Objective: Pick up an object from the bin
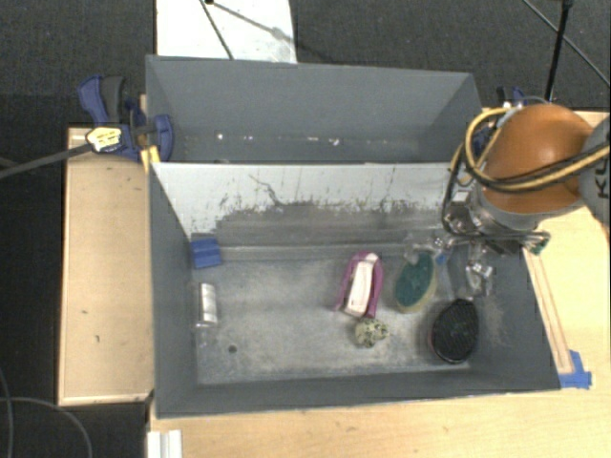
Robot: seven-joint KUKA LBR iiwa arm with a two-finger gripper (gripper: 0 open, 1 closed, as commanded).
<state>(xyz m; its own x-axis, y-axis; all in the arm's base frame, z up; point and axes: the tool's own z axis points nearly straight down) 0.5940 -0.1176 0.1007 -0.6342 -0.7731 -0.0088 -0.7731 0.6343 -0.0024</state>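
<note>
Candidate things: the teal oval piece [415, 282] and the black oval piece [454, 331] lie at the right end of the bin [286, 342]. The teal one sits nearer the back wall and the black one nearer the front-right corner. They lie just beside each other, and you cannot tell whether they touch.
Gripper: the gripper [468, 267] hangs just right of the teal piece and just behind the black one. Nothing shows held in it, and how wide it stands cannot be told.
Step in hand: by my reading, you are lining up over one of these two before going down.
Doing it well: commit to one piece, centre over its middle and close across its narrow width. Otherwise you may nudge the neighbour.
Nearer neighbours: a pink-and-white packet [361, 284] lies just left of the teal piece, with a small speckled ball [371, 332] in front of it.
Farther off: a blue block [205, 252] and a clear cylinder [206, 305] lie at the left end, well apart from your work.
Risk: the black piece sits near the right wall, so you likely have little room on that side.
</note>
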